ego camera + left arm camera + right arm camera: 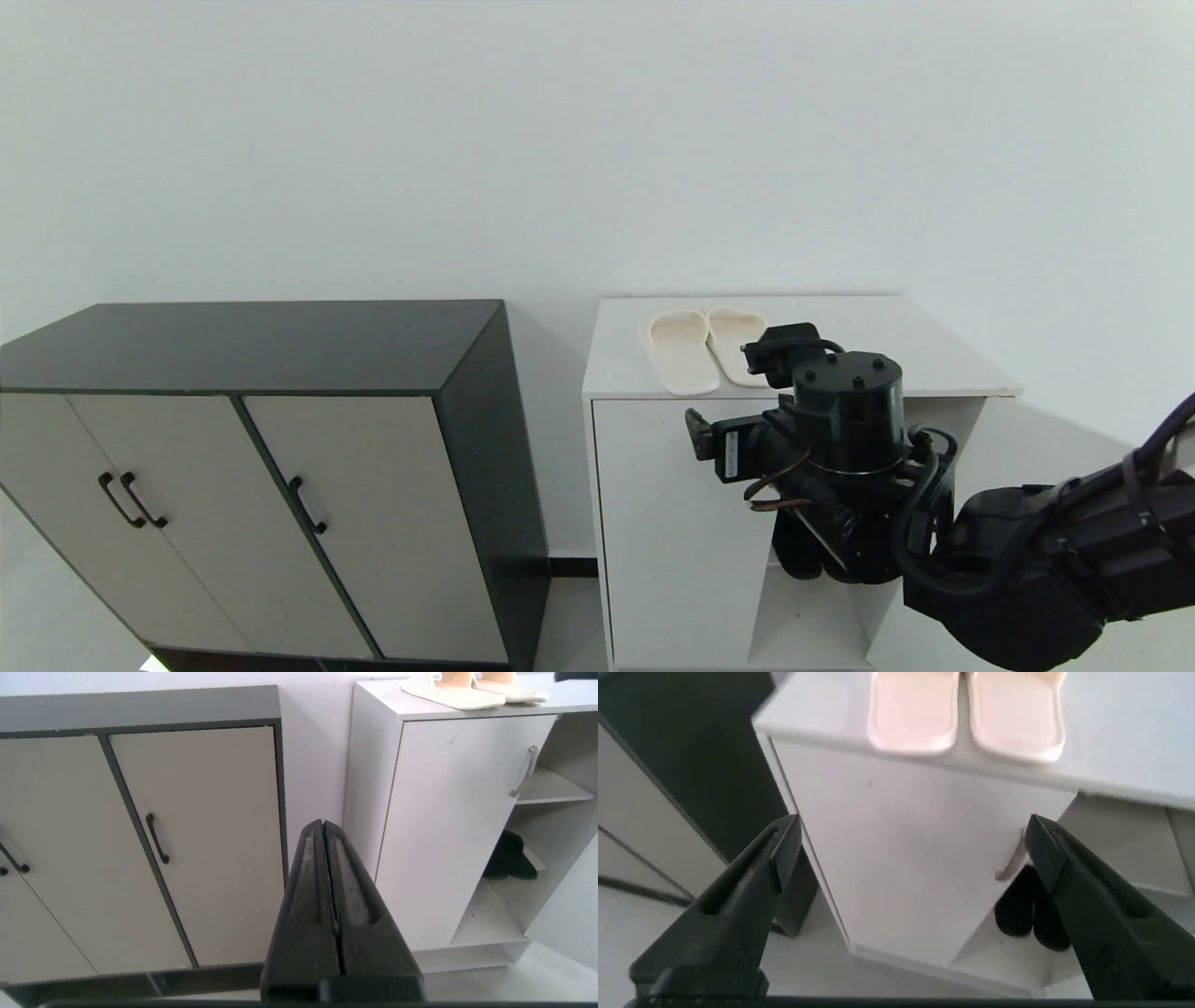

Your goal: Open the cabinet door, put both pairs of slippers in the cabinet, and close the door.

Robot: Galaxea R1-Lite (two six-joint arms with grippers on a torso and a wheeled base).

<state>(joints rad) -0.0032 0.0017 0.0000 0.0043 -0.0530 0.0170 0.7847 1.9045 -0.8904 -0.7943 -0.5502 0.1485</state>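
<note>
A cream pair of slippers (702, 347) lies side by side on top of the white cabinet (840, 327). A black pair (1033, 911) stands on the lower shelf inside that cabinet's open right side. The white door panel (458, 831) with its handle (523, 770) covers the left half. My right gripper (733, 397) hangs open in front of the cabinet's upper front edge, just below the cream slippers (966, 709), with nothing between its fingers (738, 905). My left gripper (324, 826) is shut and empty, facing the gap between the two cabinets.
A black-topped cabinet (243, 345) with grey doors and dark handles (308, 504) stands to the left of the white one, with a narrow gap between them. A plain wall rises behind both. An upper shelf (551, 789) shows inside the white cabinet.
</note>
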